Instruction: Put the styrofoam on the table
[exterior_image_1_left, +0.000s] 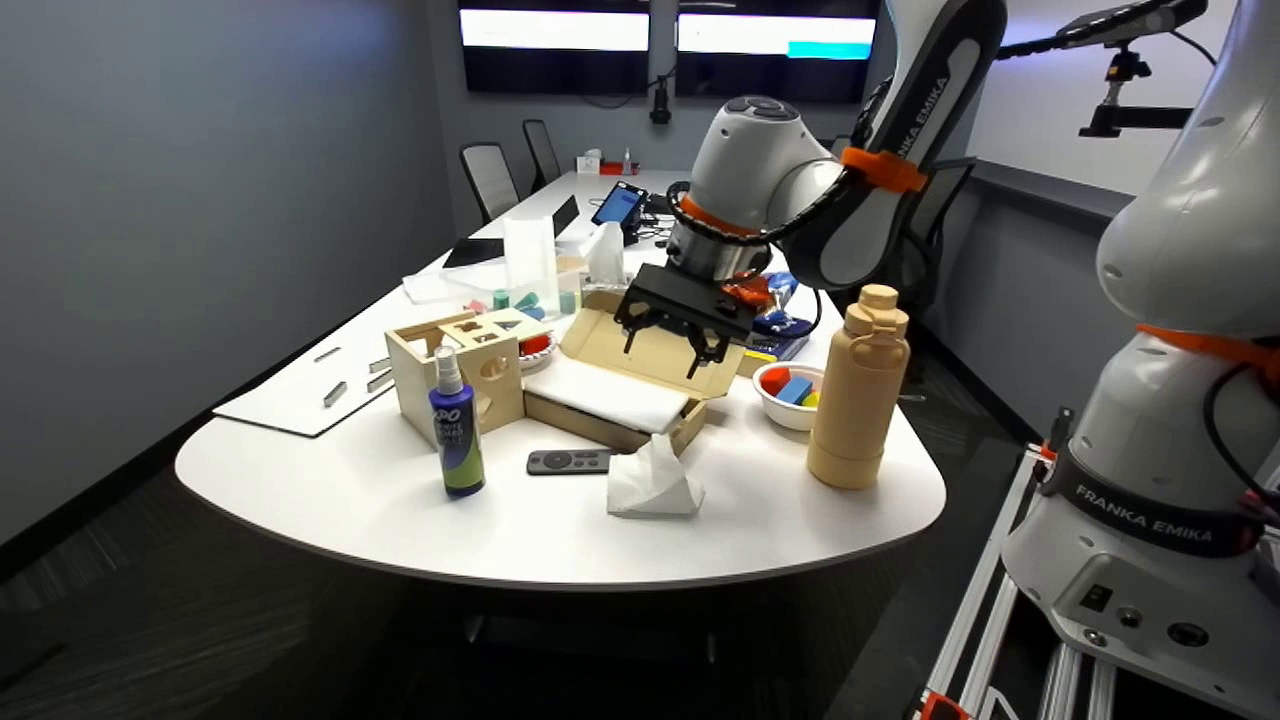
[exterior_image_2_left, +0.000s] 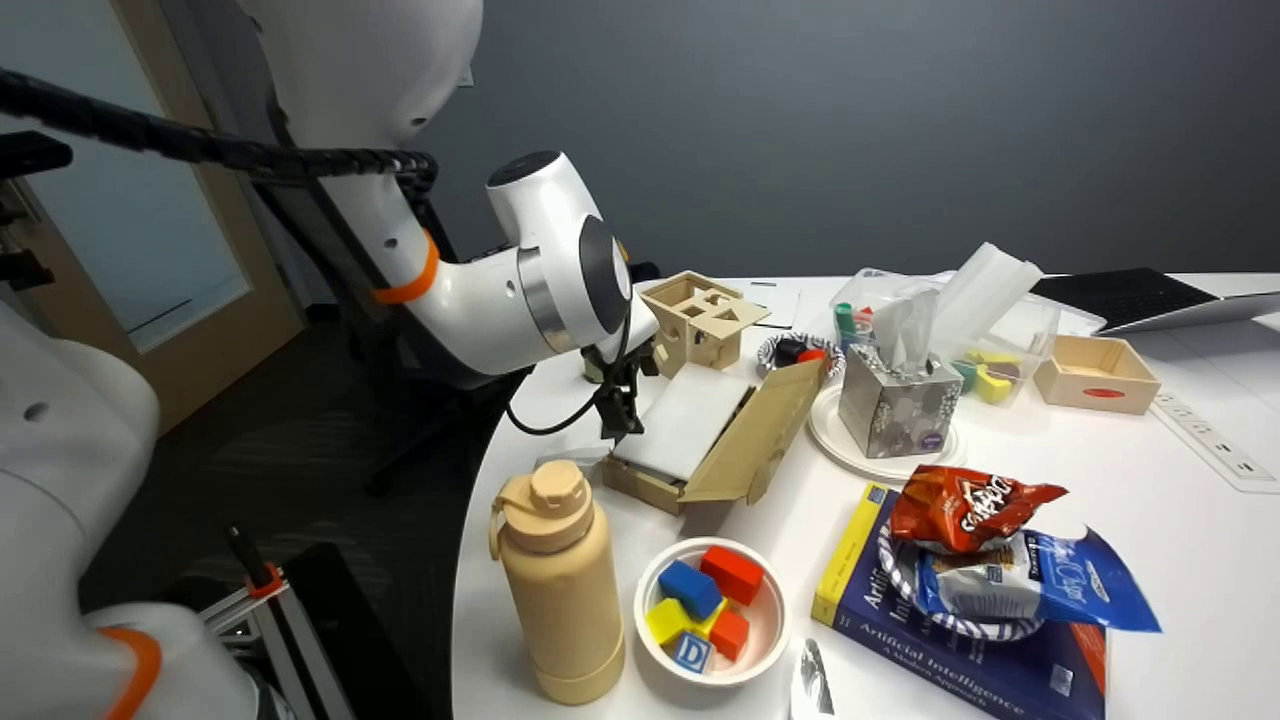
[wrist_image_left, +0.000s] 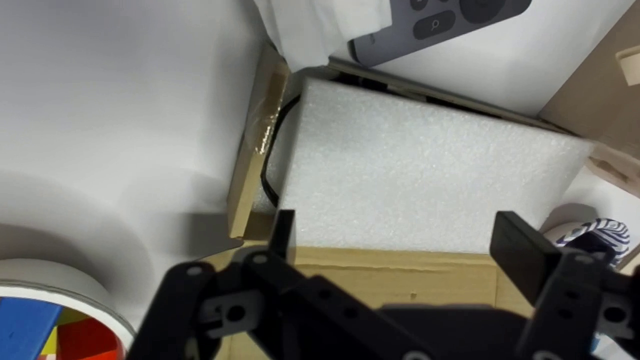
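The styrofoam is a flat white foam slab (wrist_image_left: 425, 165) with a grainy surface. It lies in the open cardboard box (wrist_image_left: 245, 195) in the wrist view, with a black cable partly showing beside it. In both exterior views the slab (exterior_image_1_left: 608, 393) (exterior_image_2_left: 685, 420) rests in the box on the white table (exterior_image_1_left: 380, 510). My gripper (exterior_image_1_left: 660, 361) is open and empty above the box. In the wrist view the fingertips (wrist_image_left: 395, 222) stand wide apart over the slab's edge nearest the lid. They do not touch it.
A crumpled white tissue (exterior_image_1_left: 655, 482) and a remote (exterior_image_1_left: 568, 461) are by the box's front corner. A wooden shape box (exterior_image_1_left: 460, 375), spray bottle (exterior_image_1_left: 456, 430), tan bottle (exterior_image_1_left: 858, 400) and bowl of blocks (exterior_image_2_left: 712, 612) stand around it. The raised lid (exterior_image_2_left: 765, 440) is at one side.
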